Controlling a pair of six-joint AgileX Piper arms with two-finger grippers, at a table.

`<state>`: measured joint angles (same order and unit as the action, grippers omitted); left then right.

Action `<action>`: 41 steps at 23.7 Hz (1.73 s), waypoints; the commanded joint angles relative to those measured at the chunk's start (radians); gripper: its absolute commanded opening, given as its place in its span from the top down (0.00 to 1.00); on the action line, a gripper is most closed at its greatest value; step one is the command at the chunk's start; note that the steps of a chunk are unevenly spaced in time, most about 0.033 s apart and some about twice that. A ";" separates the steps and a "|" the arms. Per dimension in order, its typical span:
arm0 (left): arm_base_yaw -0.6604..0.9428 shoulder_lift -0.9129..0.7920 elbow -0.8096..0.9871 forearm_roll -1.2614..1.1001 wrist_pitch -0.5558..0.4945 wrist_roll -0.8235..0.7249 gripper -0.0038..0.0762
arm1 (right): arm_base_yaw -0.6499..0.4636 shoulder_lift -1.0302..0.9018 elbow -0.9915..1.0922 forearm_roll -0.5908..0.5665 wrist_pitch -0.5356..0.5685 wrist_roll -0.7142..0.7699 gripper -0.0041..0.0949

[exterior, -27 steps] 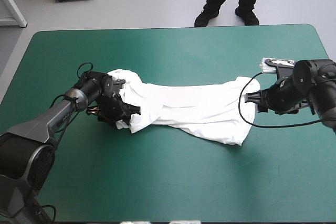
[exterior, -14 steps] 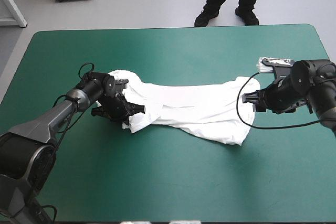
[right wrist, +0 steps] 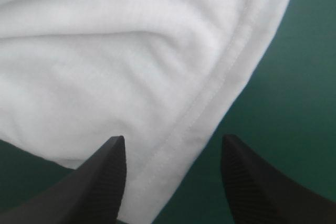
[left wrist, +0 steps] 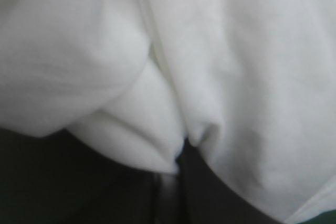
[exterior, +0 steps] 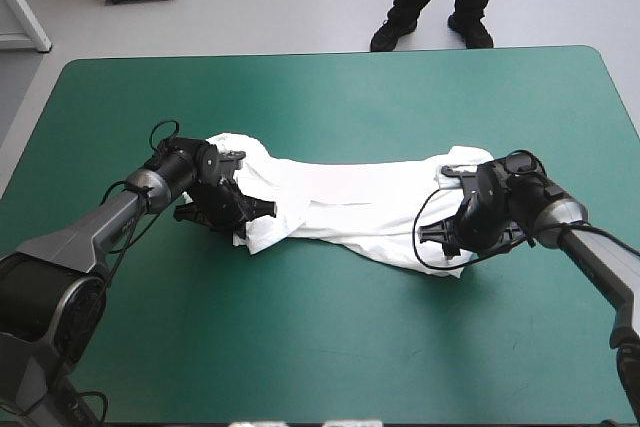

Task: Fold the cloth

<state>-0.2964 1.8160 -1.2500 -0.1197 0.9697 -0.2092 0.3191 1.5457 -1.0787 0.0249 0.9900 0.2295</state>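
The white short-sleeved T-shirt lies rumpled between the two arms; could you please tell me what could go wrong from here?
1. The right end effector is open over only the stitched hem of the white short-sleeved T-shirt; closing there may catch too little fabric, which could slip out.
2. The left end effector sits shut in bunched folds, so it may hold several layers and drag a wad rather than one edge.

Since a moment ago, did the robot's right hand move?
Yes. The right hand has slid away from the right edge of the table, toward the middle, and now sits open over the right end of the T-shirt.
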 commanded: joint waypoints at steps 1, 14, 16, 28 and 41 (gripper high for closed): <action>0.002 0.017 0.010 0.058 -0.042 -0.005 0.96 | 0.002 -0.019 0.047 0.038 -0.070 0.001 0.43; 0.002 0.015 0.010 0.060 -0.037 -0.001 0.96 | 0.002 0.080 0.149 0.103 -0.150 -0.035 0.98; 0.002 0.011 0.006 0.060 -0.030 0.010 0.96 | 0.002 0.079 0.145 0.098 -0.139 -0.040 0.97; 0.002 -0.345 -0.130 0.143 0.170 0.073 0.96 | 0.002 -0.236 -0.161 -0.068 0.127 -0.047 0.98; 0.002 -0.438 -1.079 0.032 0.318 0.190 0.96 | 0.002 -0.336 -1.053 -0.103 0.257 -0.181 0.98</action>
<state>-0.2952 1.4164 -2.1750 -0.0655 1.2475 -0.0253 0.3199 1.2347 -1.9996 -0.0586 1.2493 0.0801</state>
